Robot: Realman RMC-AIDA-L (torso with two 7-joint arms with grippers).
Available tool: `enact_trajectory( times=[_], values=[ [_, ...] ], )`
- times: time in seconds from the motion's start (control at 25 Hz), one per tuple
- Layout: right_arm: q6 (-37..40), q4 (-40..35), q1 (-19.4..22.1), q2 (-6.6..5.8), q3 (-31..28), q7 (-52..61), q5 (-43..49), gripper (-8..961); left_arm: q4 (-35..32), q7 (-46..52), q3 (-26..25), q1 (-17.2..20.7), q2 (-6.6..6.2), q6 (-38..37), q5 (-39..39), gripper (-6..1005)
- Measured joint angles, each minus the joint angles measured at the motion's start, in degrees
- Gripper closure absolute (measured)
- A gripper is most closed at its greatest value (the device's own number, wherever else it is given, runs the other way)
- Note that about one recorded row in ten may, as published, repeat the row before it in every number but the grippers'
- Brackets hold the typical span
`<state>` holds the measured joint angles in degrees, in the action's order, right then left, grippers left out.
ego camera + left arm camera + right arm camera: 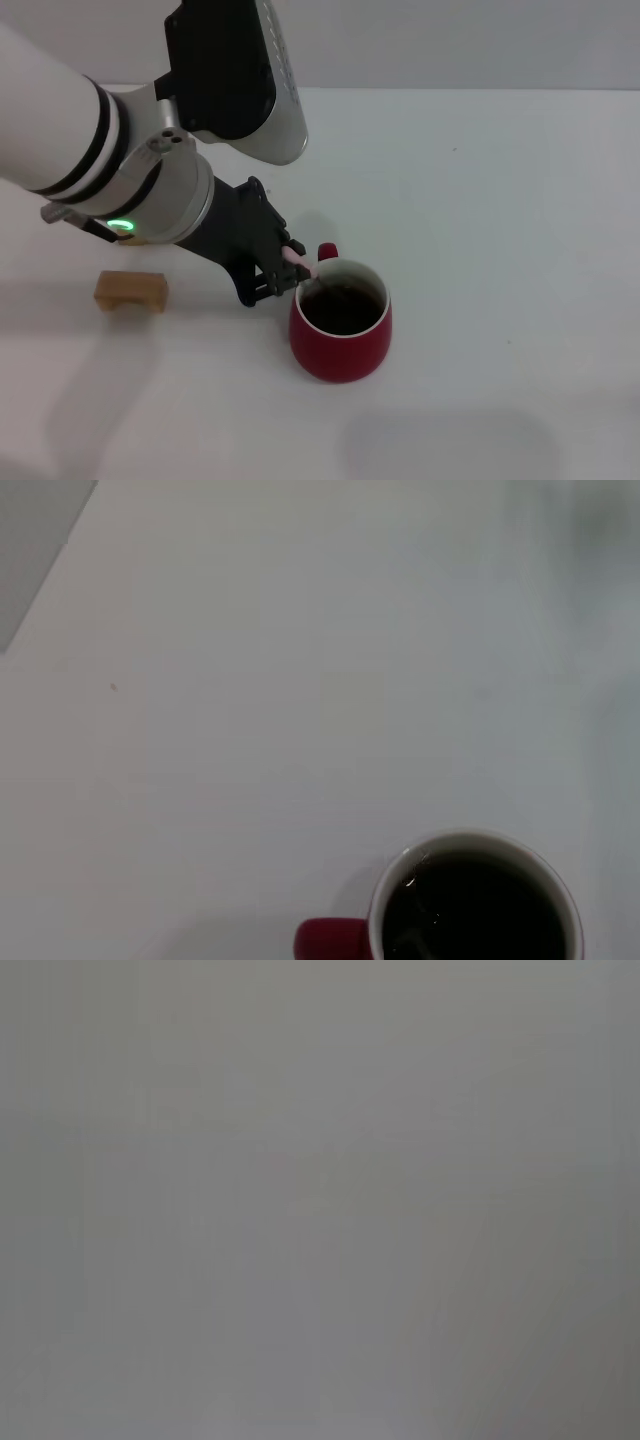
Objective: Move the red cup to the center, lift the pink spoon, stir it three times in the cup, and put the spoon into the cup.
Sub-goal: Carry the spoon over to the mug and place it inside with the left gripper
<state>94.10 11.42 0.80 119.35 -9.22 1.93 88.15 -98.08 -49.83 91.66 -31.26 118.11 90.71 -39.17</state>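
The left gripper [285, 268] pinches the pink spoon [298, 262] by its handle, the bowl dipped into the red cup [341, 330] near the table's [500, 200] middle. For good stirring, circle gently, clear of the cup wall. A small wooden block [131, 290] lies well apart. The right gripper is unseen.

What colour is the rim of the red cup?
White, clearest in the left wrist view on the red cup.

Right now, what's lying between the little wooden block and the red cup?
In the head view, the left gripper sits between the wooden block and the red cup, holding the pink spoon over the cup's rim.
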Motion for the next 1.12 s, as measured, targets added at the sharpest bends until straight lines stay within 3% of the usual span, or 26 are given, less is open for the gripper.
enact_trajectory(
  times=[0.56, 1.12],
  values=[
    [0.37, 0.01, 0.42, 0.09, 0.4, 0.0, 0.0, 953, 0.17, -0.75, 0.82, -1.07, 0.21, -1.89, -0.59, 827],
    [0.38, 0.55, 0.43, 0.08, 1.01, 0.0, 0.0, 954, 0.09, -0.06, 7.39, -1.14, 0.35, -2.5, -3.1, 827]
  ],
)
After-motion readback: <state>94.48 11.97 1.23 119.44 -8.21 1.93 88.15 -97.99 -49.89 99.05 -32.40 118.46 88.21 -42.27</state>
